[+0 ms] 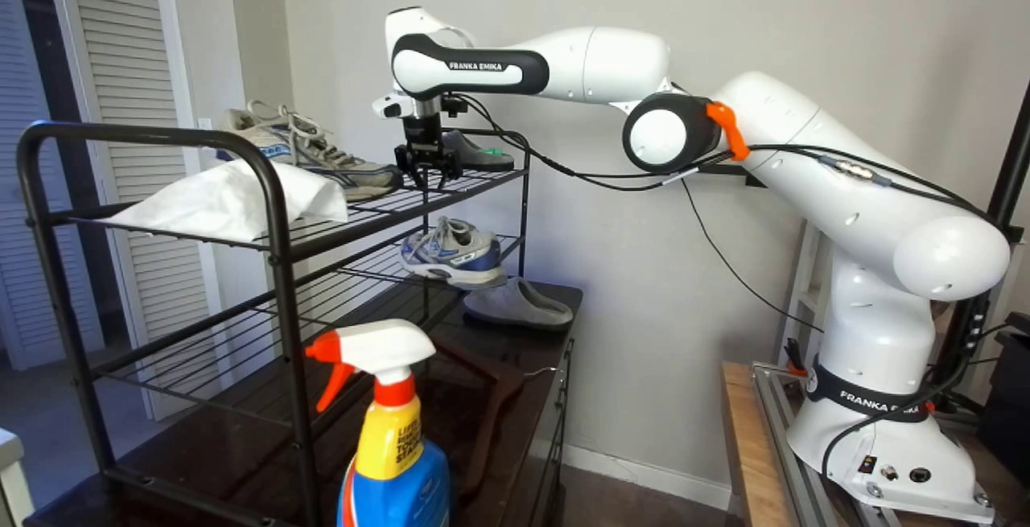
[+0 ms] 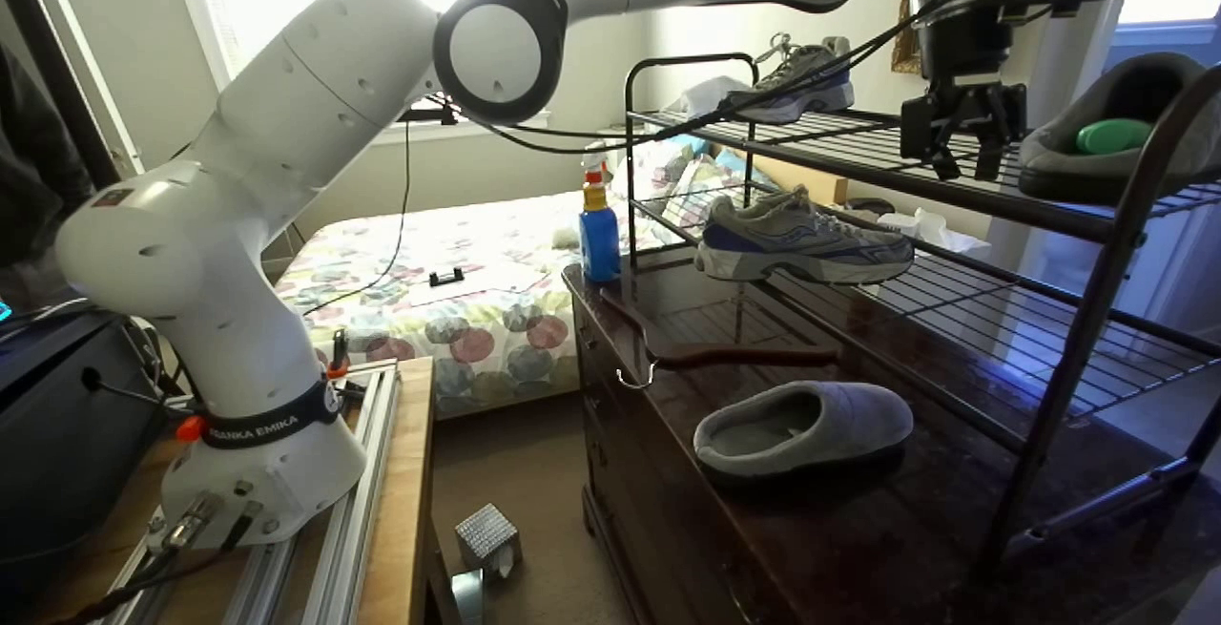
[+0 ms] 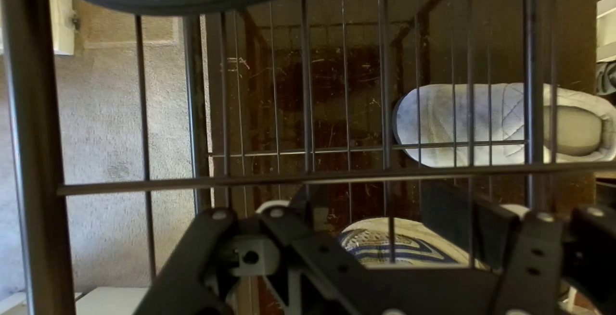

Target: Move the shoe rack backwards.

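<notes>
Shoe rack (image 1: 285, 294) has its top shelf (image 1: 362, 229) just beneath the pincer (image 2: 967, 165), jaws parted.

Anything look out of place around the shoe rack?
A hanger lies loose on the dresser instead of hanging; a gray slipper sits off the rack, while a similar slipper on its top shelf oddly has something green inside.

A blue spray bottle (image 2: 599, 239), a brown clothes hanger (image 2: 725, 355) and a gray slipper (image 2: 849, 420) rest on the glossy dark-brown dresser (image 2: 782, 549). A circle-patterned bedspread (image 2: 410, 234) covers the nearby bed (image 2: 525, 358); a tissue box (image 2: 487, 531) sits on the floor (image 2: 544, 491).
</notes>
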`<control>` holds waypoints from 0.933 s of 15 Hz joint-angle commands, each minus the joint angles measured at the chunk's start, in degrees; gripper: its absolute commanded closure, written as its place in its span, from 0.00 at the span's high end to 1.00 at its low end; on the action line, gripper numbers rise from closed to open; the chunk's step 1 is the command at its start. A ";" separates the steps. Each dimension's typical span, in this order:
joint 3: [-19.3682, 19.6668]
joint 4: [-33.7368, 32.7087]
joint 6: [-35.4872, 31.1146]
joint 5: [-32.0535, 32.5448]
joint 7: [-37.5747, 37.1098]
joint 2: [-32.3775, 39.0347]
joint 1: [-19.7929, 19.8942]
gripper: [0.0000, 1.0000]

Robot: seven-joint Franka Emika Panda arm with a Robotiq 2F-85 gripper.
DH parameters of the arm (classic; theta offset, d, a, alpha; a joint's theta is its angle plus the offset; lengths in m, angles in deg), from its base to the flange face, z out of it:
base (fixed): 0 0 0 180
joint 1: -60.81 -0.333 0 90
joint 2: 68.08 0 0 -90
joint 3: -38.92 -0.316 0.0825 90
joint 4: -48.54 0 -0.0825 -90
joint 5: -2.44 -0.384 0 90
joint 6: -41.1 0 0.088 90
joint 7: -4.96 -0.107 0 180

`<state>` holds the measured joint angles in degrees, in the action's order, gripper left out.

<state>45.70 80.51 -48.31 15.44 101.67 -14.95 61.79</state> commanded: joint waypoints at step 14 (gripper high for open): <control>-0.36 -1.33 1.79 -1.10 -5.86 -10.82 -3.60 1.00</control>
<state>45.70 78.89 -48.04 15.42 98.87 -23.97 58.45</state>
